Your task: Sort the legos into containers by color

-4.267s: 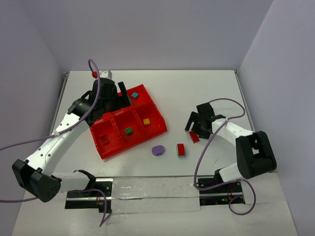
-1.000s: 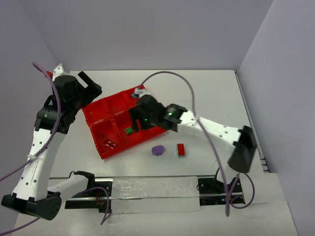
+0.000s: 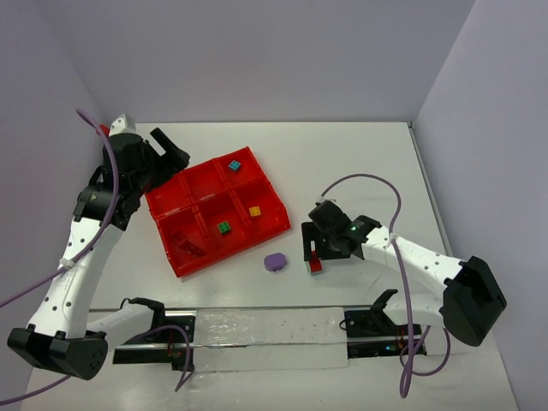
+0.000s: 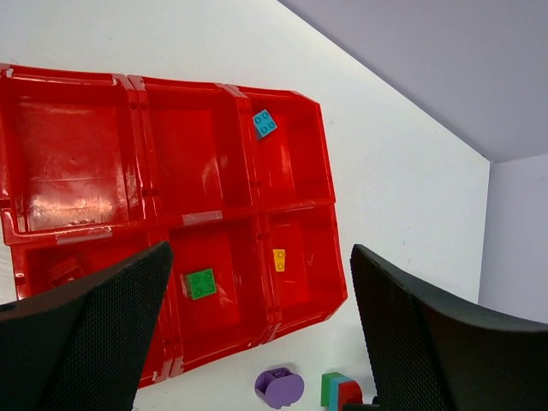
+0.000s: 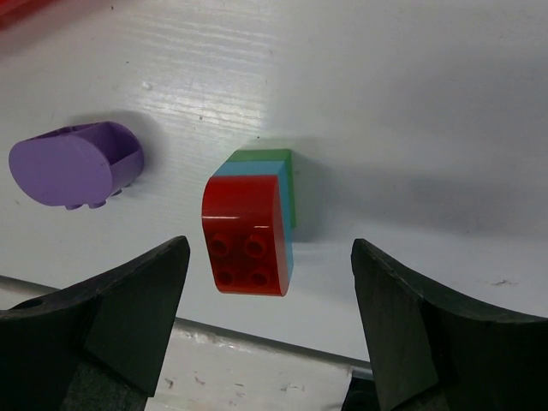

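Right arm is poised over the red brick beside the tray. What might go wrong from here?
1. The red brick sits stacked on a teal layer and a green layer. If the open right gripper lifts the stack whole, three colors would likely land in one compartment of the tray.
2. The purple piece lies close beside the stack, so a descending finger could knock it away.

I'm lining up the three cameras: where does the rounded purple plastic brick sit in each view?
Top external: rounded purple plastic brick, just below centre.
Left wrist: purple brick, bottom edge, middle.
Right wrist: purple brick, upper left.
Shared landmark: red-blue-green stacked brick, to its right in every view.
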`<state>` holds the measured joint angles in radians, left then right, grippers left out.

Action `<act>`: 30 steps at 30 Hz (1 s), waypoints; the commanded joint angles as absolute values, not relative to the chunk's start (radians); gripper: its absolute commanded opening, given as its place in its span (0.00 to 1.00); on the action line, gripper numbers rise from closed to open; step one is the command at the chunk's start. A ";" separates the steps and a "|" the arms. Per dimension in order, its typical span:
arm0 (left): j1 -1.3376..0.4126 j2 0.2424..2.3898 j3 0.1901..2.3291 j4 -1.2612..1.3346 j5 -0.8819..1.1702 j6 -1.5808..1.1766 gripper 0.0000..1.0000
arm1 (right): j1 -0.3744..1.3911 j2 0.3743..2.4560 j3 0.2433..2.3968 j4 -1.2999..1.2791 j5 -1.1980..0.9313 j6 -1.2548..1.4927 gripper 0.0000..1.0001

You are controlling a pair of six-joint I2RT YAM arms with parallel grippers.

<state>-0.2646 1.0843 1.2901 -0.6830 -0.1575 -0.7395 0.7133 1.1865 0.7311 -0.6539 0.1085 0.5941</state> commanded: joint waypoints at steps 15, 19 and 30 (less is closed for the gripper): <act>-0.261 1.088 1.291 -0.634 -0.137 -0.726 0.92 | 0.803 1.280 0.754 -0.597 0.121 0.597 0.65; -0.261 1.087 1.296 -0.639 -0.142 -0.719 0.92 | 0.805 1.301 0.766 -0.604 0.149 0.604 0.43; -0.261 1.106 1.235 -0.547 -0.001 -0.693 0.92 | 0.805 1.223 0.961 -0.710 0.180 0.564 0.00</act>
<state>-0.2646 1.0981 1.2748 -0.6592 -0.1262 -0.7211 0.8009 1.2801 0.8477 -0.6768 0.1586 0.5925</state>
